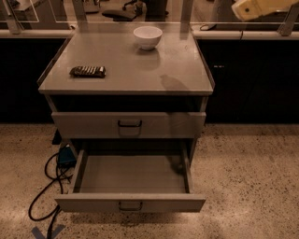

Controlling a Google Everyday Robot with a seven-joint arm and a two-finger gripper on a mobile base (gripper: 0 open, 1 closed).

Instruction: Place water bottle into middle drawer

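The grey cabinet has its middle drawer (pixel 131 203) pulled out wide, and its bare floor shows. The drawer front one tier above (pixel 128 124) is shut. I see no clear water bottle anywhere. A faint dark blotch (pixel 178 164) lies at the right end of the open drawer, and I cannot tell what it is. My gripper (pixel 254 9) is a cream-coloured piece at the top right corner, high above the cabinet, cut off by the frame edge, with nothing visible in it.
A white bowl (pixel 147 36) stands at the back of the cabinet top (pixel 126 77). A dark flat snack packet (pixel 88 71) lies at its left. A black cable (pixel 46 186) and a blue box (pixel 66 156) are on the speckled floor, left of the drawer.
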